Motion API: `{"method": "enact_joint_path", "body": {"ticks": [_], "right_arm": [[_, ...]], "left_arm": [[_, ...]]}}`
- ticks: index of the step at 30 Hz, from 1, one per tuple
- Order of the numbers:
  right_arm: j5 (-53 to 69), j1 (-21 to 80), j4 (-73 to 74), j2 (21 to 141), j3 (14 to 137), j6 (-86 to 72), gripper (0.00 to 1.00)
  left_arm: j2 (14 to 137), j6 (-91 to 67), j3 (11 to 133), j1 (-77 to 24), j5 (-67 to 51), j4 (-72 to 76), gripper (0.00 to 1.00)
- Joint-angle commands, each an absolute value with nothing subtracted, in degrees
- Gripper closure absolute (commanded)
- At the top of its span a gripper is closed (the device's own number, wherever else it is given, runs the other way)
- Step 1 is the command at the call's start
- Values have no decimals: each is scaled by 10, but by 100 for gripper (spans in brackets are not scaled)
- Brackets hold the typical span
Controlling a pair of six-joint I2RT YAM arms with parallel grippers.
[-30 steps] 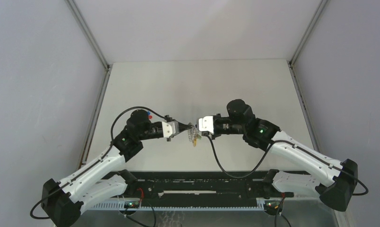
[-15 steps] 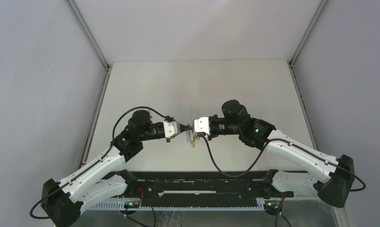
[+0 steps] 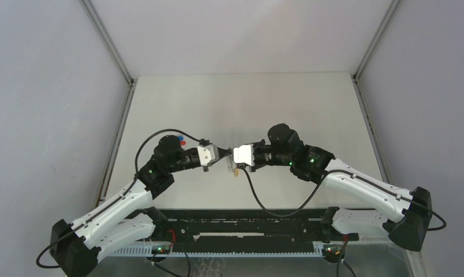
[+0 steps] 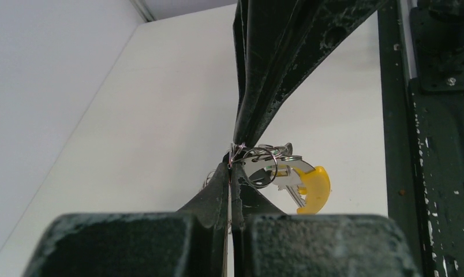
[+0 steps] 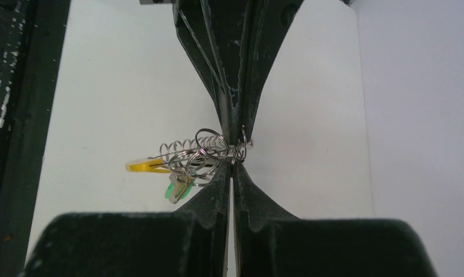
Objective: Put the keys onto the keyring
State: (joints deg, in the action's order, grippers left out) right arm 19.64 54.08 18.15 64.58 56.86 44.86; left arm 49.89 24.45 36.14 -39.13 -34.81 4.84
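The keyring (image 3: 235, 167) hangs above the table between my two grippers, which meet tip to tip. It is a coil of silver chain and small rings (image 5: 195, 151) with a yellow strip (image 5: 142, 167) and a green tag (image 5: 178, 189). My left gripper (image 4: 232, 164) is shut on a small ring at the bundle's edge (image 4: 263, 166); the yellow piece (image 4: 313, 187) hangs to its right. My right gripper (image 5: 233, 161) is shut on the same small ring from the opposite side. In the top view the left gripper (image 3: 224, 158) and right gripper (image 3: 233, 161) nearly touch. I cannot make out the tiny black-headed key.
The blue- and red-headed keys (image 3: 181, 139) lie on the table just behind the left wrist. A black rail (image 3: 247, 222) runs along the near edge by the arm bases. Grey walls close in the table (image 3: 247, 104) on three sides.
The right arm has pushed a little to the left and the left gripper has drawn back slightly. The gap between the two grippers has closed, with the keyring still held between them.
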Motion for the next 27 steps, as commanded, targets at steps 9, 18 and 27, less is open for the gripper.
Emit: {"method": "enact_joint_path", "body": {"ticks": [9,18,27], "right_arm": [[135,553,181,624,574,454,89],[246,505,171,559,574,412,74],[344,458,129,578,574,377,74]], "left_arm": [[473,136,309,-385,-345,265,100],[484,132,284,-385,-366,308,100],[488,125,277,-385,-381,322,100]]}}
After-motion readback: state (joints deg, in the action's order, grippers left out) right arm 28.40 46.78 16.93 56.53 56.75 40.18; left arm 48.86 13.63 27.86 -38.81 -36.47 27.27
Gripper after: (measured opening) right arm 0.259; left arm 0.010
